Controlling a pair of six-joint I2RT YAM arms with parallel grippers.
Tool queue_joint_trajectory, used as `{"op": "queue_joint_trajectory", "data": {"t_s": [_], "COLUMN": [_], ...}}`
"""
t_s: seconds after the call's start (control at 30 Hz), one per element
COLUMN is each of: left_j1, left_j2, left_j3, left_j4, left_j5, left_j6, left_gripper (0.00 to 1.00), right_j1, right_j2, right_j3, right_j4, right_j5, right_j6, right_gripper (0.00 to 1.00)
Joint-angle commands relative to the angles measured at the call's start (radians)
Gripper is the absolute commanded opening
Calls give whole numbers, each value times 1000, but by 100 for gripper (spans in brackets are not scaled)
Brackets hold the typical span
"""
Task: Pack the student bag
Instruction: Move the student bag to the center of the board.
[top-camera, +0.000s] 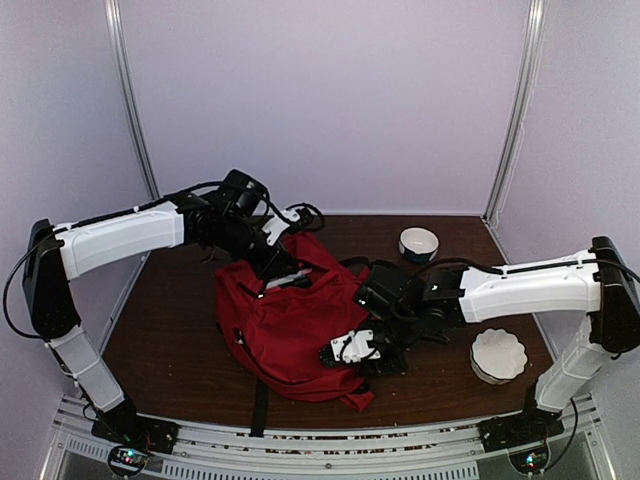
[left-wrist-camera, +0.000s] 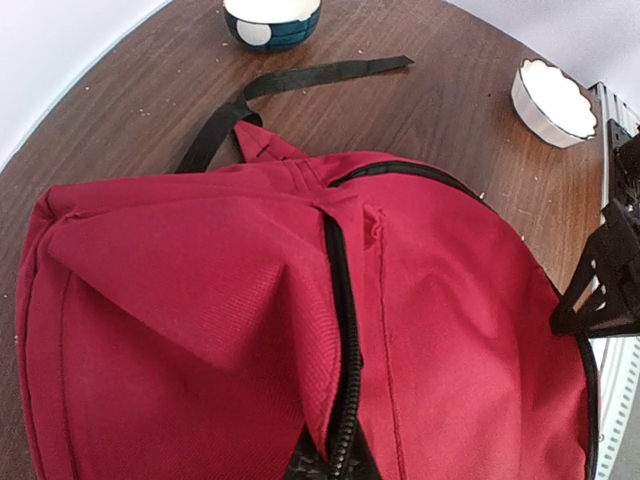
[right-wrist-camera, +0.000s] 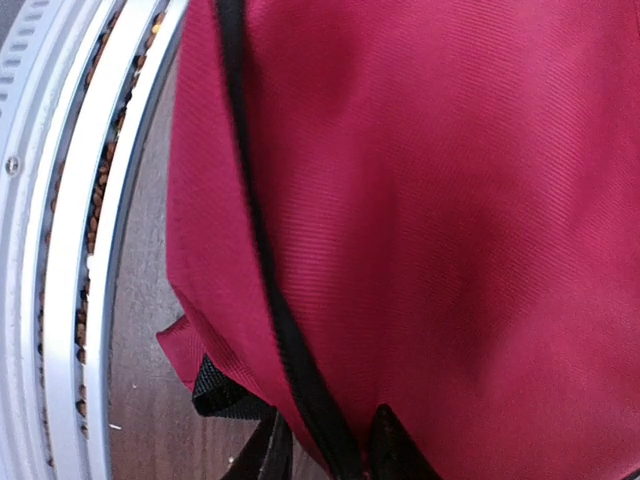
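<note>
1. Our left gripper (top-camera: 283, 277) is closed, apparently pinching a fold of the student bag (top-camera: 285, 335) beside its zip (left-wrist-camera: 343, 320). We hold that fold taut.
2. Our right gripper (top-camera: 355, 347) hovers over red fabric, and we cannot tell its grip.
3. The bag lies beneath both grippers on the counter (top-camera: 170, 330), so we pull gently.

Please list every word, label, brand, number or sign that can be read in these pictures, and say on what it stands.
None: no text can be read in any view.
Student bag: plain red fabric, no label or logo shows.
Dark bowl with white dots and white scalloped bowl: no writing.
White arm covers: no legible marking.
</note>
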Motion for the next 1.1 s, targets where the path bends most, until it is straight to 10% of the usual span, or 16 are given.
{"op": "queue_joint_trajectory", "data": {"t_s": [0.0, 0.5, 0.67, 0.77, 0.8, 0.83, 1.07], "left_j1": [-21, -148, -151, -151, -151, -151, -54], "left_j2": [24, 118, 5, -169, -214, -259, -495], "left_j3": [36, 22, -20, -63, -77, -96, -324], "left_j4": [33, -5, 13, 58, 66, 73, 90], "left_j5": [69, 0, -87, -169, -203, -258, -483], "left_j6": [-3, -21, -75, -114, -124, -151, -370], "left_gripper": [0, 0, 23, 44, 50, 54, 67], "right_j1": [39, 192, 186, 158, 145, 134, 17], "right_j2": [35, -217, -224, -226, -224, -220, -198], "right_j3": [-8, -160, -117, -35, 0, 33, 255], "right_j4": [-23, -240, -254, -288, -304, -326, -246], "right_j5": [9, -75, -23, -1, 5, 9, 181], "right_j6": [-3, -66, -72, -70, -71, -73, 20], "right_gripper": [17, 2, 14, 34, 86, 98, 100]}}
